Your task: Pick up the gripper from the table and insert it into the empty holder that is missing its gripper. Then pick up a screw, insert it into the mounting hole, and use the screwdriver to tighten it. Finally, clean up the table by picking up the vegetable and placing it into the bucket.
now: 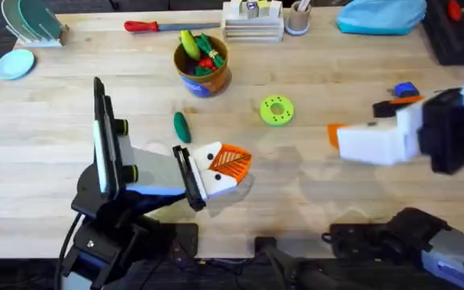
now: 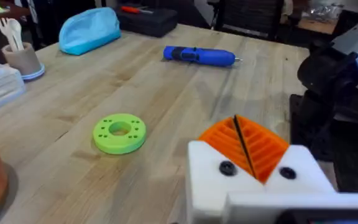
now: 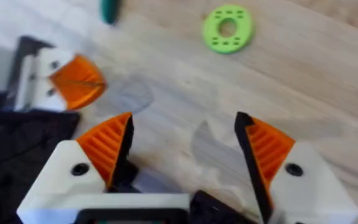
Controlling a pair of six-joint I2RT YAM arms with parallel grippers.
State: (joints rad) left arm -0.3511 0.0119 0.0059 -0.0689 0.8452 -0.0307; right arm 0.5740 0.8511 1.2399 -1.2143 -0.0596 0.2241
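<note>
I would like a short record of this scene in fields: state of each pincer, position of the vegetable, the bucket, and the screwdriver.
left pincer: shut, both orange pads together, low over the table
right pincer: open, nothing between its pads
vegetable: lying on the table, between bucket and left pincer
bucket: upright, holds toy foods
screwdriver: lying flat on the table
green ring: flat on the table
</note>
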